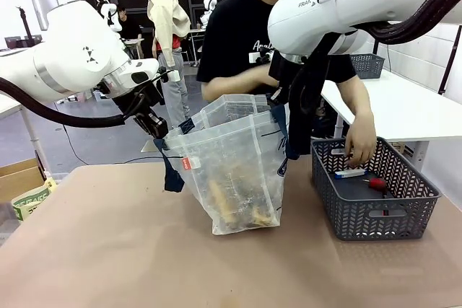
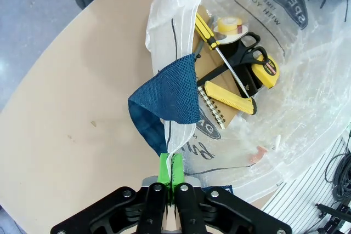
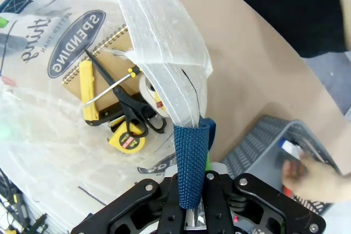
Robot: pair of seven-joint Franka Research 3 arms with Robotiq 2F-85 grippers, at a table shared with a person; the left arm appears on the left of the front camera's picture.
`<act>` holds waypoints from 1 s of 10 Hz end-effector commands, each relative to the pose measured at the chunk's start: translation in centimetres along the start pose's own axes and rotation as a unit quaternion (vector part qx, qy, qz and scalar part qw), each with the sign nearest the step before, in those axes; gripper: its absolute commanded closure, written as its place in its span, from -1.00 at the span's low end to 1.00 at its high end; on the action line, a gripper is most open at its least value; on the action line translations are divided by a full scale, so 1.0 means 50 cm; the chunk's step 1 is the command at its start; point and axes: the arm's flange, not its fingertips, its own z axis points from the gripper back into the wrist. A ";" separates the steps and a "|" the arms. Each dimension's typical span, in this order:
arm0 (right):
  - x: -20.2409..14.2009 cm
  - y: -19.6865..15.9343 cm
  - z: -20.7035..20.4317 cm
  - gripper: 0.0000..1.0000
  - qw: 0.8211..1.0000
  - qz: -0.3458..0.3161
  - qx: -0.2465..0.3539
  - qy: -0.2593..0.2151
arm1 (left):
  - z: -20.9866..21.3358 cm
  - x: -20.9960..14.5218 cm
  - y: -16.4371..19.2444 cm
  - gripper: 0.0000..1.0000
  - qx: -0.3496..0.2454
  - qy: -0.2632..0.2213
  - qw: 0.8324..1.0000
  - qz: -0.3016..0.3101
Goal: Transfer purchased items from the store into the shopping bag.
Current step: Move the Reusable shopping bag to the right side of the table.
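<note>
The left claw (image 2: pixel 171 164) is clenched, its green pads pinching the thin rim of the tall translucent clear plastic shopping bag (image 1: pixel 232 171) together with a strip of the bag's dark navy woven mesh handle (image 2: pixel 171 94), at the bottom centre of the left wrist view. The right claw (image 3: pixel 192 193) is likewise clamped tight, on the bag's other navy webbing handle (image 3: pixel 192 154), low in the middle of the right wrist view. Between the two holds the bag stands upright with its mouth pulled open at the centre of the front view, its crinkled film bearing dark oval print.

On the bag's bottom lie a brown spiral-bound notebook (image 2: pixel 215 110), a yellow-handled screwdriver (image 2: pixel 207 30), black-handled scissors (image 2: pixel 248 53), a yellow tape measure (image 2: pixel 267 69), a yellow utility knife (image 2: pixel 229 97) and a pale roll of tape (image 2: pixel 230 24).

At the right of the front view sits the store, a dark grey rectangular plastic basket with openwork sides (image 1: pixel 368 216), just beside the bag. In it lie a flat white-and-blue pack (image 1: pixel 349 173) and a small red item (image 1: pixel 377 184). The person's hand (image 1: pixel 359 149) reaches down into the basket, fingertips at the white-and-blue pack.

Both containers rest on a smooth tan surface (image 1: pixel 108 250).
</note>
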 end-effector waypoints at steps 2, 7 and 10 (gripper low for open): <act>-0.001 -0.003 0.003 1.00 1.000 -0.002 -0.001 -0.002 | 0.001 -0.002 0.003 1.00 0.000 0.000 1.000 0.003; -0.001 -0.003 0.003 1.00 1.000 -0.002 -0.001 -0.002 | 0.001 -0.002 0.003 1.00 0.000 0.000 1.000 0.003; -0.001 -0.003 0.003 1.00 1.000 -0.002 -0.001 -0.002 | 0.001 -0.002 0.003 1.00 0.000 0.000 1.000 0.003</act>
